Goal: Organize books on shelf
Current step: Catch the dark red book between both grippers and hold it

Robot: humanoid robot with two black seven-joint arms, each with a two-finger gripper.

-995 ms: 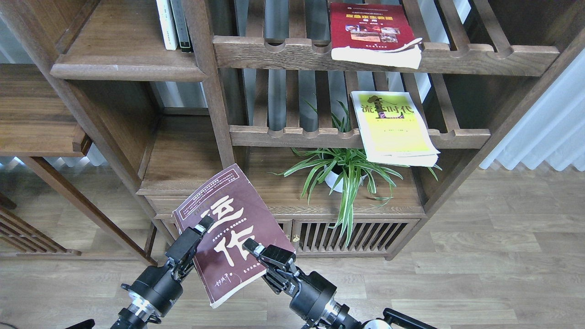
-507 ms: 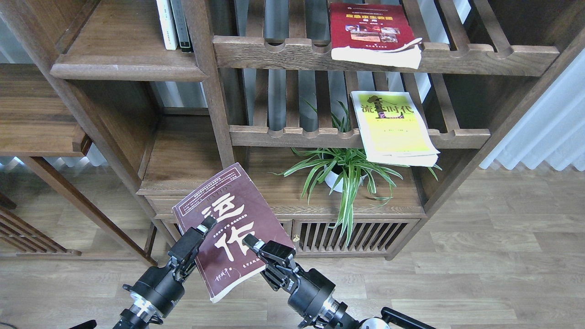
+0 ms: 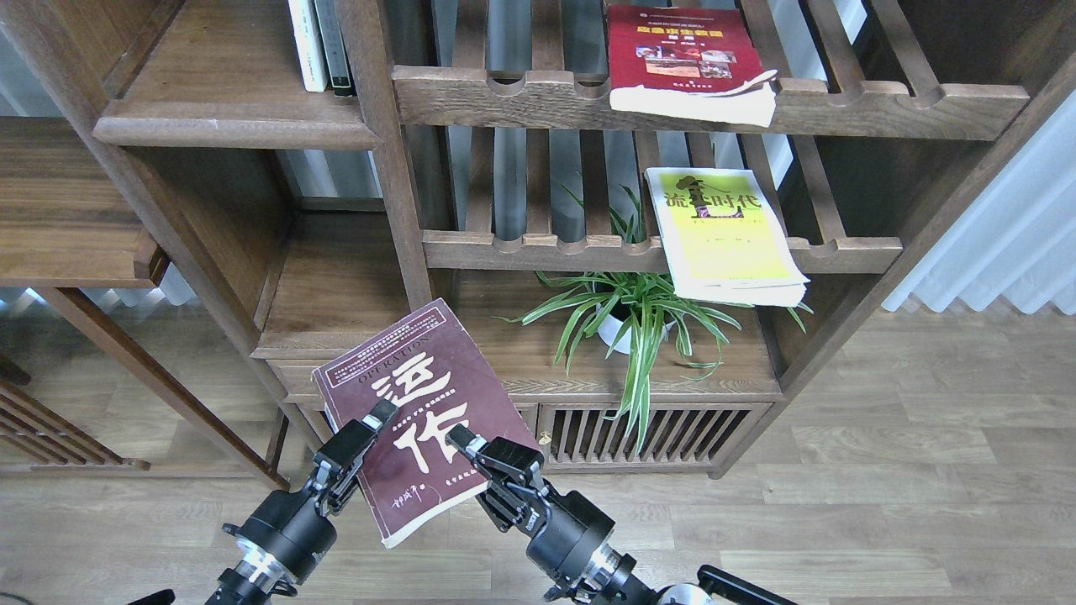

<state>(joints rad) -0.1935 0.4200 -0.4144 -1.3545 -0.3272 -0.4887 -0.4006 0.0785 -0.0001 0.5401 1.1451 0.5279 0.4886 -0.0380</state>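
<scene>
maroon book (image 3: 420, 420) w/ large white chinese characters held in mid-air in front of the bookcase, lower left of centre, tilted w/ its top edge toward the cabinet and its bottom corner hanging toward the floor. left end effector (image 3: 363, 433) contacts the book's left edge, fingers closed onto the cover; right end effector (image 3: 472, 449) contacts the lower right portion of the cover, fingers likewise pinching it. both black arms come up from the bottom edge of the view. yellow-green book (image 3: 723, 231) w/ white border lies flat on the middle slatted rack (image 3: 588, 250), right of centre, its front end overhanging the notched rail. red book (image 3: 681, 55) w/ small photos lies flat on the upper slatted rack (image 3: 546, 101), front end also overhanging, cover corner curled up. solid plank shelf (image 3: 227, 101) at upper left carries two thin upright volumes (image 3: 319, 42), one white, one dark, against the vertical post; rest of that plank bare wood. spider plant (image 3: 639, 315) in a white pot stands on the lower counter (image 3: 538, 353) beneath the middle rack, leaves spilling over the front and down past the slatted cabinet doors (image 3: 656, 433). maroon book is apart from every shelf surface; no contact w/ the bookcase seen. wood-look floor below, white curtain at far right.
</scene>
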